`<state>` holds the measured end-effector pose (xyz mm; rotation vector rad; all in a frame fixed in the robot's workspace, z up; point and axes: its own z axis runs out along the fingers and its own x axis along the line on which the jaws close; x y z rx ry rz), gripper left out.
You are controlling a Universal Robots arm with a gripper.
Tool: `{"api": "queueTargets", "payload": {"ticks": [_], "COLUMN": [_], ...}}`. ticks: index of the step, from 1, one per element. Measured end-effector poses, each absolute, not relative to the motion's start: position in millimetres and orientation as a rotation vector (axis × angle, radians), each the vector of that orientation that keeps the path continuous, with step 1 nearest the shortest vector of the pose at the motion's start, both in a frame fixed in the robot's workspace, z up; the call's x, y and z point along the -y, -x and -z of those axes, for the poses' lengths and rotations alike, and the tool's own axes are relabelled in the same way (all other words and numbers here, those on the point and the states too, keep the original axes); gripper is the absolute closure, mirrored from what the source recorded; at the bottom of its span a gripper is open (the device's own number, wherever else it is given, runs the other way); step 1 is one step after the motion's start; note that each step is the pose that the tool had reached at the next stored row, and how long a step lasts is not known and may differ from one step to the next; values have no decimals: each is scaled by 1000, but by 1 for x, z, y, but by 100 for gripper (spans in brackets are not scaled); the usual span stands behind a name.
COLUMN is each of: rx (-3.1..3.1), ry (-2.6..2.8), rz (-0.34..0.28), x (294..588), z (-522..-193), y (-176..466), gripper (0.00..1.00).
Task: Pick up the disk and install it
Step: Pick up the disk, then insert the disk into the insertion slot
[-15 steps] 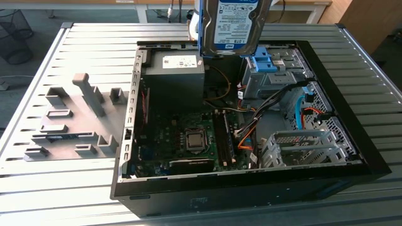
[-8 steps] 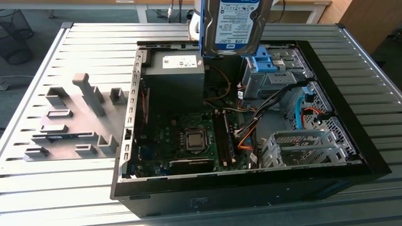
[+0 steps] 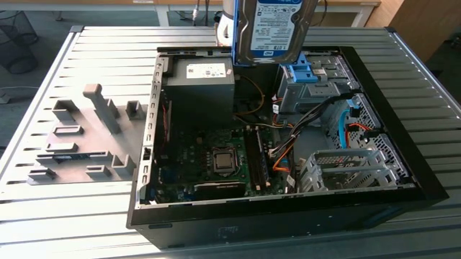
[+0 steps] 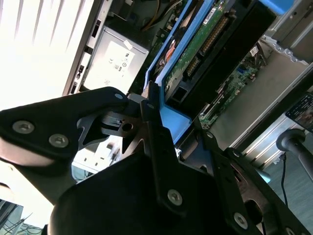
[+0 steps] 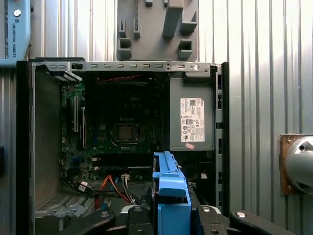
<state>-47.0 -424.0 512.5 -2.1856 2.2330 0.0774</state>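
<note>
You have a slatted metal table (image 3: 72,216) with an open case (image 3: 288,221) lying on its side on it, its inside facing up. On the exterior view's left of the case, a grey fixture (image 3: 79,140) with upright blocks sits on the table just beside it.

Inside the case, the power supply (image 3: 198,91) fills the far corner on the exterior view's left, and its white sticker shows in the first wrist view (image 5: 191,117) too. The motherboard (image 3: 216,156) lies on the case floor nearer the exterior camera. A silver cage (image 3: 346,167) stands at the near corner on the exterior view's right, and a blue bay (image 3: 306,70) sits at the far side next to the power supply.

Your disk (image 3: 273,27) is in the air above the far part of the case, standing on edge, with its blue-and-white label turned towards the exterior camera. It touches nothing in the case. In the second wrist view you see its green circuit-board side (image 4: 195,54) and blue carrier.

Your gripper (image 5: 171,215) is clamped on the disk: the dark fingers (image 5: 142,215) press the blue carrier from both sides.
</note>
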Motion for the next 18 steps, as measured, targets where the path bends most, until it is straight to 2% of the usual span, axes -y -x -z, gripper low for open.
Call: {"api": "queueTargets", "payload": {"ticks": [18], "rx": [-2233], "ry": [2186], "rz": [-77], "x": [427], "z": [-512], "y": [48], "gripper": [64]}}
